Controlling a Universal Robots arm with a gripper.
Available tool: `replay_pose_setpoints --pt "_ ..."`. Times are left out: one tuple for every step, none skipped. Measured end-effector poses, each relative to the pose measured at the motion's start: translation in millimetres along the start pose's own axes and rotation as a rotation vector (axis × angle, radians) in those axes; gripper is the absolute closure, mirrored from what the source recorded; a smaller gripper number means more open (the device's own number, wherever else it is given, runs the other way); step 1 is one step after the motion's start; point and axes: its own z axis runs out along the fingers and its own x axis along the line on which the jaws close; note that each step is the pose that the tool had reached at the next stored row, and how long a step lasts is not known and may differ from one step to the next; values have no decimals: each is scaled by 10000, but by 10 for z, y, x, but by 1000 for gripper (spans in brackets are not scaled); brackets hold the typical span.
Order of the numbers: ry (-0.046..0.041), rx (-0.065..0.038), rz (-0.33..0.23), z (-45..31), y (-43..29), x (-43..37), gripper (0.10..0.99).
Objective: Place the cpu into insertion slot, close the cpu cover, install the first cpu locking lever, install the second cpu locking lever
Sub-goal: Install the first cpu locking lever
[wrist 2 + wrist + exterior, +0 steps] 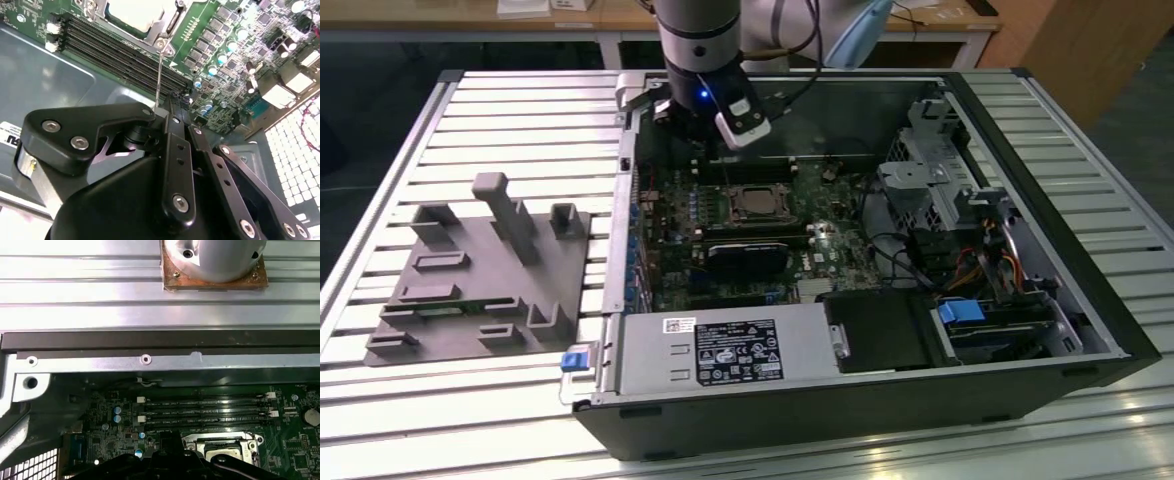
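Open computer case (1014,200) lies on a slatted table (400,150). In the exterior view a grey fixture (480,270) sits on the table to the case's left, well apart from the work.

The cpu (754,204) sits in the insertion slot (728,203) on the green circuit board (834,235), just beside the memory slots (120,50). In the second wrist view its pale metal top (132,12) shows, with the cpu cover (171,22) lying flat around it - cover looks down, not raised.

The gripper (169,102) hangs over the board at the far end of the case in the exterior view (704,148), just past the memory slots from the socket. Its fingers are drawn together, with no gap visible between them.

A thin locking lever (158,75) runs from the socket's corner across the memory slots and ends right at the fingertips - it touches or nearly touches them, and I cannot tell whether it is pinched. The lever stands off the board, not latched down.

In the first wrist view the gripper's black body (165,455) shows against the board, with the socket frame close beside it.

A power supply (720,350) fills the near corner of the case.
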Motion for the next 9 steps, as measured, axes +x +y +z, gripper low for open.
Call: replay_pose_setpoints --pt "1 -15 1 3 1 -16 984" --pt "1 -26 3 5 1 -37 984" --pt "2 -36 3 8 2 -61 984" --pt "3 -42 3 11 3 -89 984" --pt "3 -46 2 14 5 -117 984" --pt "2 -48 3 16 6 -148 984" --pt "2 -50 4 19 8 -178 984" --pt "2 -50 4 21 9 -208 984" --pt "3 -51 3 23 11 -241 984"
